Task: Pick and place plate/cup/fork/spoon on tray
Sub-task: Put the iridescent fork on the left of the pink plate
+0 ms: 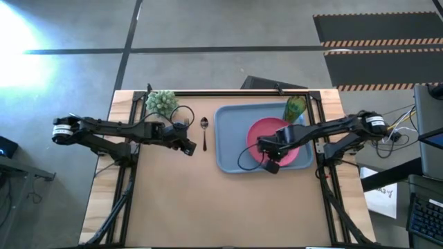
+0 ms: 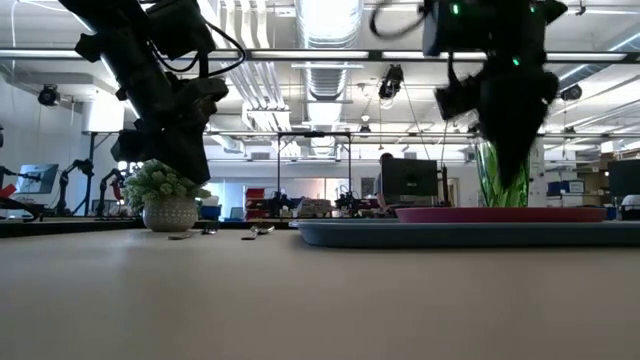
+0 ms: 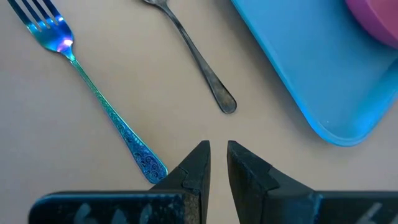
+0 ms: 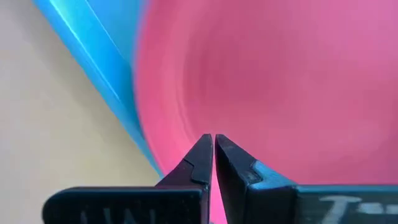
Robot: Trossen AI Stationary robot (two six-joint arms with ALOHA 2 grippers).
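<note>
The pink plate (image 1: 278, 138) lies flat in the light blue tray (image 1: 232, 138) at the table's right. The green cup (image 1: 295, 108) stands upright in the tray's far right corner. The spoon (image 1: 204, 125) lies on the table left of the tray; it also shows in the left wrist view (image 3: 196, 53). The fork (image 3: 93, 93) with its blue handle lies beside the spoon, hidden under my left arm in the high view. My left gripper (image 3: 217, 149) hovers over the table near both handle ends, empty, its fingers all but shut. My right gripper (image 4: 212, 140) is shut and empty above the plate's near edge.
A fuzzy green plant in a pot (image 1: 160, 102) stands at the table's far edge, behind my left arm. The bare tabletop (image 1: 221, 207) stretches toward the near edge. The tray's near left corner (image 3: 348, 134) lies close to my left gripper.
</note>
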